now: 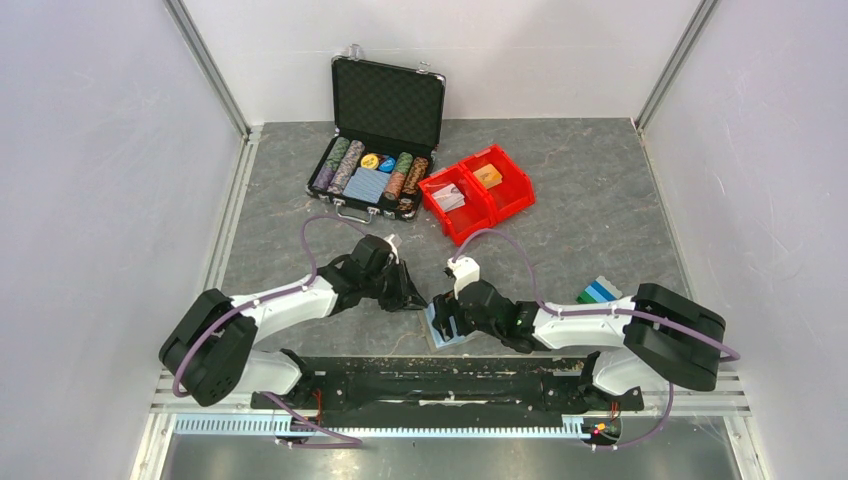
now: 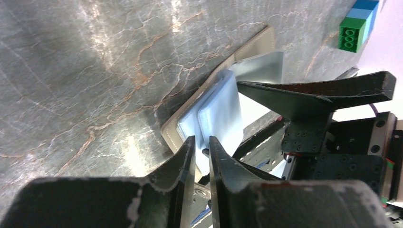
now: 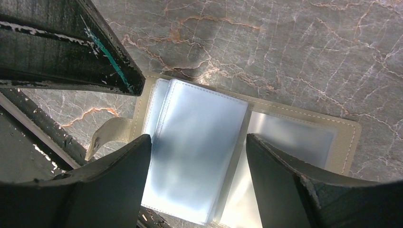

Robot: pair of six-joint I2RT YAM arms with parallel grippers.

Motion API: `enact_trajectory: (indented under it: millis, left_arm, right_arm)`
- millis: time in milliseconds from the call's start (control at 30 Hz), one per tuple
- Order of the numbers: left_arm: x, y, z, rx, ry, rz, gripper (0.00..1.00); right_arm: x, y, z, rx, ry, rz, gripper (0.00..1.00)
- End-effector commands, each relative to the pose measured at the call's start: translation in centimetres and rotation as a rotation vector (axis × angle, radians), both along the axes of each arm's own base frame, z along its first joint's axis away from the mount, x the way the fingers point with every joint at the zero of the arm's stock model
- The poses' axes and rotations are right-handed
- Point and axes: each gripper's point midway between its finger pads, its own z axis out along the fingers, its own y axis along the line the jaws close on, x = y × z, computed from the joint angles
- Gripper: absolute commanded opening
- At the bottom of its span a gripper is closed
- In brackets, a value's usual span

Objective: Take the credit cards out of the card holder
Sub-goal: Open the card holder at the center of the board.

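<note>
Right wrist: right claw (image 3: 197,142) apart, straddling leaves of card holder (image 3: 304,137); left claw (image 2: 202,142) nearly together at its edge, grip unclear.

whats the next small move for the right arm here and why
Probably lower the right gripper and close it gently on the clear sleeves to steady them. Its jaws stand open astride that stack in the open card holder, while the left gripper sits nearly closed at the sleeves' edge. No card shows yet.

Bare table (image 1: 600,200) between card holder (image 1: 441,337), bins (image 1: 508,200)
</note>
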Motion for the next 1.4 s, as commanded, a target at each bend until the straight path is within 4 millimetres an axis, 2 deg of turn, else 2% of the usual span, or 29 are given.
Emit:
enact_trajectory:
  millis: [0, 167, 533, 933, 1367]
  left_arm:
    - [1.0, -1.5, 1.9, -0.062, -0.077, -0.058, 0.19]
    - [0.8, -1.6, 1.3, -0.067, -0.064, -0.062, 0.11]
    - [0.5, -2.4, 0.1, -0.105, -0.033, -0.083, 0.05]
    - [-0.2, -1.4, -0.8, -0.083, -0.025, -0.063, 0.03]
    - [0.4, -2.2, -1.9, -0.083, -0.008, -0.077, 0.03]
  right_arm:
    - [0.2, -0.4, 0.3, 0.022, -0.006, -0.024, 0.74]
    - [0.2, -0.4, 0.4, 0.034, -0.008, -0.028, 0.73]
    - [0.2, -0.5, 0.6, 0.062, -0.003, -0.039, 0.73]
    - [0.5, -0.8, 0.6, 0.068, 0.000, -0.060, 0.72]
    - [0.4, -0.8, 0.9, 0.085, -0.004, -0.056, 0.71]
